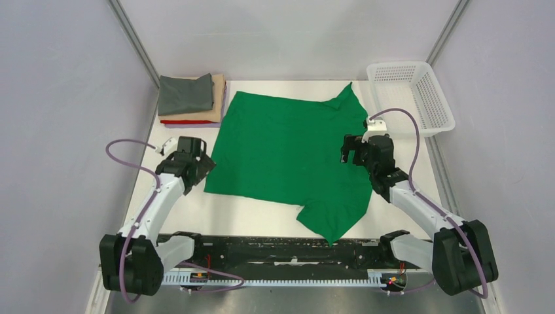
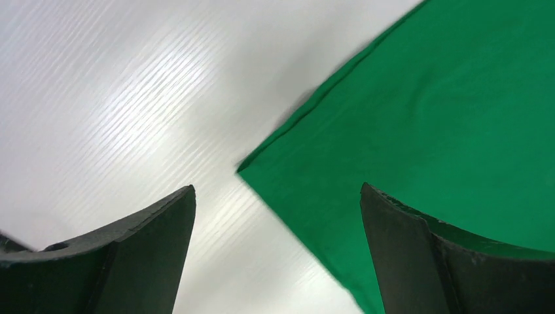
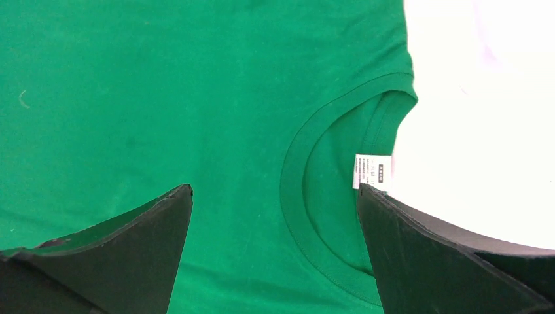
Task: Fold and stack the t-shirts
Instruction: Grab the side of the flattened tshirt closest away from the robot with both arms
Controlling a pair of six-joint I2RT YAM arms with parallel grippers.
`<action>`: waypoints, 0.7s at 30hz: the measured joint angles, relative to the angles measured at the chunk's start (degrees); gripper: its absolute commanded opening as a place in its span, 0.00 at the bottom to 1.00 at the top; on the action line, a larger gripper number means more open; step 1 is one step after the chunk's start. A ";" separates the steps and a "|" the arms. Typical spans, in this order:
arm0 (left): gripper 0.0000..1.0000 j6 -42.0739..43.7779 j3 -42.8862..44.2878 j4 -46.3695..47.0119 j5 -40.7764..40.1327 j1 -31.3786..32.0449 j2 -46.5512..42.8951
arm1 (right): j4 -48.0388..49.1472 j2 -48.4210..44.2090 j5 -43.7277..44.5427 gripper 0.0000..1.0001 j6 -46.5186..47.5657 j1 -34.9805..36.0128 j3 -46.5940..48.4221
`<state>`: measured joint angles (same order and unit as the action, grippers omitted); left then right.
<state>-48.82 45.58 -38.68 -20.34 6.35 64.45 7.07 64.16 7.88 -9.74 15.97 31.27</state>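
A bright green t-shirt (image 1: 288,154) lies spread flat in the middle of the table, collar toward the right. My left gripper (image 1: 204,165) is open and empty over the shirt's left edge; the left wrist view shows a shirt corner (image 2: 419,124) between the fingers. My right gripper (image 1: 349,150) is open and empty above the collar; the right wrist view shows the neckline (image 3: 314,190) and a small white label (image 3: 372,171). A stack of folded shirts sits at the back left: grey (image 1: 186,94) on top, tan (image 1: 216,104) under it, then red (image 1: 190,122), lavender at the bottom.
A white plastic mesh basket (image 1: 411,97) stands at the back right. Grey walls close in the table on the left, right and back. A black rail (image 1: 288,250) with the arm bases runs along the near edge.
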 measured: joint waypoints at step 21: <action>0.49 -10.45 -7.96 1.11 3.50 -0.17 11.45 | 2.78 2.32 2.14 0.98 1.90 -0.07 -0.31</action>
<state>-59.27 37.63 -37.56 -16.84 6.17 75.90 9.85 66.48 10.02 -7.84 15.90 30.96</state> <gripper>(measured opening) 0.586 0.979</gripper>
